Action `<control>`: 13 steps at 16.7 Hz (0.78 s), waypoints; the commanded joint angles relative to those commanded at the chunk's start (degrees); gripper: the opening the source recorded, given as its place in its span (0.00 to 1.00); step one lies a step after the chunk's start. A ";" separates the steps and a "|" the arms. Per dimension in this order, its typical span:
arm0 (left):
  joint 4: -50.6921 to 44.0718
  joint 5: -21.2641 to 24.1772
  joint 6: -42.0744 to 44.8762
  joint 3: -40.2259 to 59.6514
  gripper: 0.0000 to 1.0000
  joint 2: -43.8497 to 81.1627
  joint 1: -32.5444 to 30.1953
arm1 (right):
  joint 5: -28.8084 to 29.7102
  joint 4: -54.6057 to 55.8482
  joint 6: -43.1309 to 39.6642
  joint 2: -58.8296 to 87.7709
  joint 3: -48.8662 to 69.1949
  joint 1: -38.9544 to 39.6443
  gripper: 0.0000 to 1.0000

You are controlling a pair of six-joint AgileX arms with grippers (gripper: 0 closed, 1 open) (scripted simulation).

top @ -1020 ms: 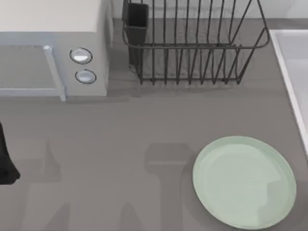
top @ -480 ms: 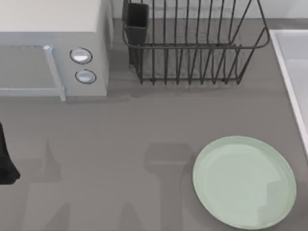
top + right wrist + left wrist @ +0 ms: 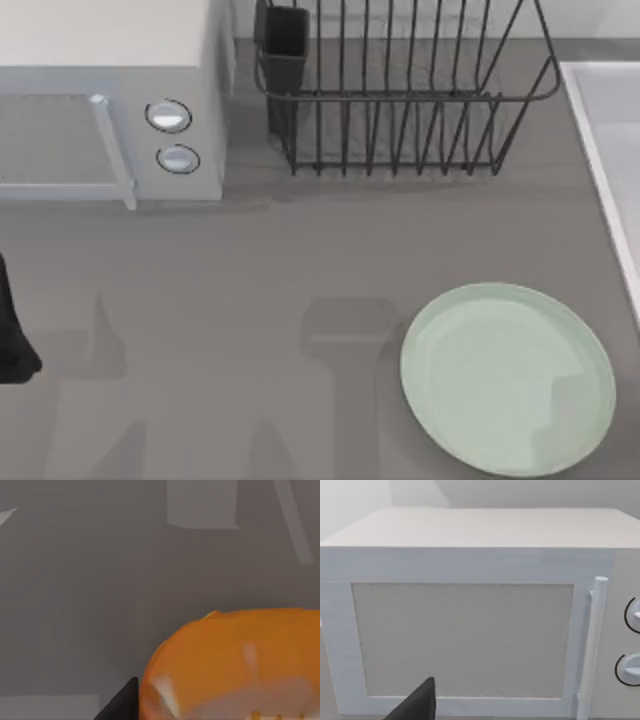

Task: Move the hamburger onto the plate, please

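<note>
Hamburger [image 3: 235, 665] sits close under the right wrist camera, right gripper fingertip [image 3: 122, 702] just beside its orange rim — jaw opening and contact: cannot tell. Plate [image 3: 508, 378] bare, table's right side — right arm judged nearer. Left arm parked facing microwave [image 3: 470, 615].

Right wrist: the hamburger [image 3: 235, 665] sat close under my camera, its orange side large in frame. A dark fingertip [image 3: 122, 702] of mine showed just beside it. Grey table [image 3: 90, 580] lay beyond.
</note>
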 joint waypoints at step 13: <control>0.00 0.00 0.00 0.00 1.00 0.00 0.00 | 0.02 -25.87 -0.37 -9.58 16.01 -0.25 0.00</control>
